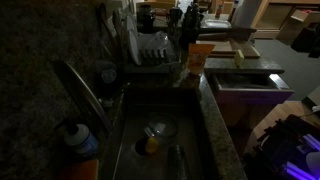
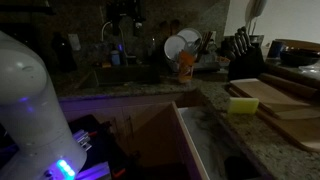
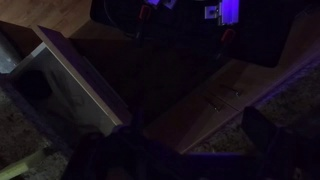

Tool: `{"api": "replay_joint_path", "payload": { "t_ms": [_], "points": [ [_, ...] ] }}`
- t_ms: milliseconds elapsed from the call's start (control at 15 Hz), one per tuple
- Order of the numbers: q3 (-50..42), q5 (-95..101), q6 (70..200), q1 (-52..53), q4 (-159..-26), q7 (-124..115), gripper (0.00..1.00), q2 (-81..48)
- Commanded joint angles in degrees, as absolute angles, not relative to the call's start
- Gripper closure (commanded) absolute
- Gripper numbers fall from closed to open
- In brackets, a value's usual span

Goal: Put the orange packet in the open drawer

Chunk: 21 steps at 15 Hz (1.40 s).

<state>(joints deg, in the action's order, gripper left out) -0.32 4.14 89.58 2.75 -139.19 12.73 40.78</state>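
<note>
The scene is very dark. The orange packet [image 1: 200, 56] stands upright on the stone counter beside the dish rack; it also shows in an exterior view [image 2: 185, 65]. The open drawer [image 1: 246, 84] juts out below the counter in both exterior views [image 2: 196, 140]; a dark object is visible inside it. In the wrist view its pale wooden wall [image 3: 62, 78] is at the left. My gripper [image 3: 185, 150] appears only as dark fingers at the bottom of the wrist view, set apart with nothing between them. It hangs high in front of the cabinets, far from the packet.
A sink [image 1: 150, 135] with a faucet [image 1: 85, 95] and a bowl lies left of the packet. A dish rack with plates [image 1: 150, 50] stands behind it. A yellow sponge [image 2: 243, 103], cutting boards [image 2: 285, 100] and a knife block [image 2: 245, 50] sit on the counter. My white arm [image 2: 30, 100] fills the left.
</note>
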Motion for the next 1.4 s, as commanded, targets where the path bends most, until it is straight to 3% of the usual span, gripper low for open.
{"api": "replay_joint_path", "payload": {
  "t_ms": [0,467,800,1067,1333],
  "points": [
    [-0.78,4.39,89.43,3.38,-139.06,12.4,0.0,40.73],
    [-10.8,1.52,93.01,3.42,-131.46,29.83,0.0,15.03],
    [-0.56,10.92,107.71,5.25,-126.77,22.81,0.0,5.97],
    [2.6,22.73,118.34,5.25,-127.37,19.79,0.0,3.35],
    [2.84,19.52,117.19,5.38,-127.38,17.27,0.0,3.91]
  ]
}}
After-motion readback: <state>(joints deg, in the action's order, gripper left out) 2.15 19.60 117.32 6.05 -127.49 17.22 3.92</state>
